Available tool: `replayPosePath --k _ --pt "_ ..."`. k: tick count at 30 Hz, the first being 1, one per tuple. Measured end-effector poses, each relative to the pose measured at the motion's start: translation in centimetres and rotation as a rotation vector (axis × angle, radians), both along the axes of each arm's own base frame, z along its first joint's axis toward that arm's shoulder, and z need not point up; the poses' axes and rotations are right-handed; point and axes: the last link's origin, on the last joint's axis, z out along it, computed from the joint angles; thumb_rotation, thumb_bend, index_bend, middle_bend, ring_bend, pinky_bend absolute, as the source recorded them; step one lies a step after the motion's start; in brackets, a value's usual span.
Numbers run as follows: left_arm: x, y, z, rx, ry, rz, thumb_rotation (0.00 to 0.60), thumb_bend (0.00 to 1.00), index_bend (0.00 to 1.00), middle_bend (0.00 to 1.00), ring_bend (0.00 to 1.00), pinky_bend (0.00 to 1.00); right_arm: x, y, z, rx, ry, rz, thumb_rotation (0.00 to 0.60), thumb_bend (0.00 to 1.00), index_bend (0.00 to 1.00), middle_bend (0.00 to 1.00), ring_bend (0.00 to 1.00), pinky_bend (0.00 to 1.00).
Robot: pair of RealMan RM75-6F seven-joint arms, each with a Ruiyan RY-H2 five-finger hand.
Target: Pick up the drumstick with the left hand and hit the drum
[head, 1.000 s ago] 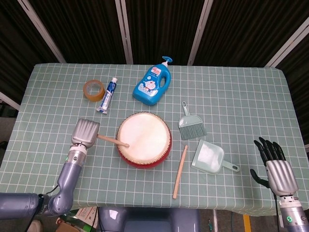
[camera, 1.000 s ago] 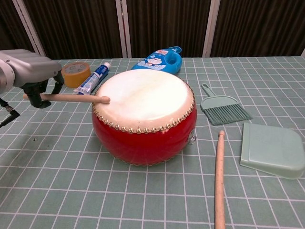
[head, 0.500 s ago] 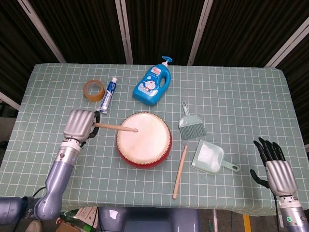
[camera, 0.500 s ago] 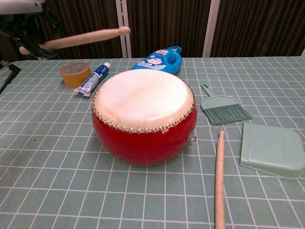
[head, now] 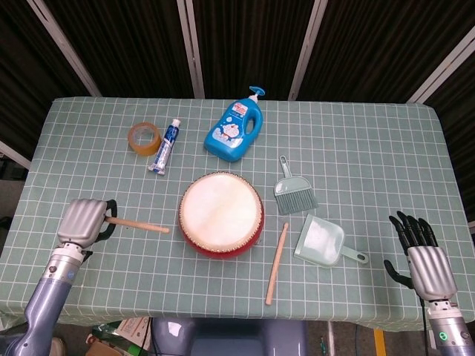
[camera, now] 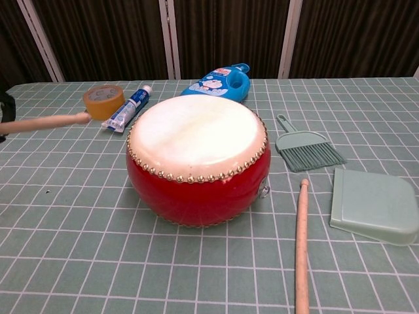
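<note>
Left hand (head: 84, 220) is gripping the drumstick (head: 137, 225) by its butt end, fingers wrapped round it, out at about nine o'clock from the drum (head: 220, 213). The stick is pointing toward the drum, its tip hanging just short of the red wall, not touching it. From the chest view only the stick (camera: 46, 122) and part of the black fingers are showing at the left edge, hovering clear of the cloth.

Right hand (head: 423, 256) is sitting at the near right corner of the table (head: 371, 141), fingers spread and holding nothing.

Near the front, at five o'clock from the drum, a second drumstick (head: 277, 263) is lying flat on the cloth, with the dustpan (head: 321, 242) just beside it and the small brush (head: 295, 193) beyond. Further back, the blue bottle (head: 236, 130) is lying at twelve o'clock, the toothpaste tube (head: 166, 146) and tape roll (head: 144, 138) at eleven.

I'd judge the pickup done; whether a strike has landed I cannot tell, so a swing onto the drumhead may be what is left.
</note>
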Motion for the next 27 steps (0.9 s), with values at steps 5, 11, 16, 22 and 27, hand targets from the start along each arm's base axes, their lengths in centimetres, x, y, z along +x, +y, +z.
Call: replayPosePath --k 5,11,16,22,27 --pt "-2.4 -0.4 -2.1 -0.046 0.04 0.035 0.6 0.57 0.71 0.93 0.95 0.98 0.0 0.0 -0.1 0.003 0.004 -0.002 0.6 0.35 0.0 0.0 0.0 0.0" --pt "-3.9 -0.4 -4.8 -0.082 0.082 0.073 0.6 0.54 0.68 0.88 0.91 0.96 0.0 0.0 0.0 0.002 0.003 -0.004 0.6 0.35 0.0 0.0 0.0 0.0" --pt "-4.2 -0.1 -6.5 -0.103 0.101 0.102 0.6 0.49 0.63 0.8 0.85 0.93 0.0 0.0 0.0 0.003 0.003 -0.002 0.6 0.35 0.0 0.0 0.0 0.0" --pt "-3.9 -0.1 -7.7 -0.131 0.124 0.105 0.6 0.35 0.49 0.6 0.68 0.81 0.0 -0.1 0.0 0.003 0.002 -0.004 0.6 0.35 0.0 0.0 0.0 0.0" --pt "-3.9 -0.2 -7.5 -0.137 0.143 0.102 0.6 0.22 0.3 0.39 0.49 0.61 0.0 0.0 0.0 0.004 0.003 -0.003 0.6 0.35 0.0 0.0 0.0 0.0"
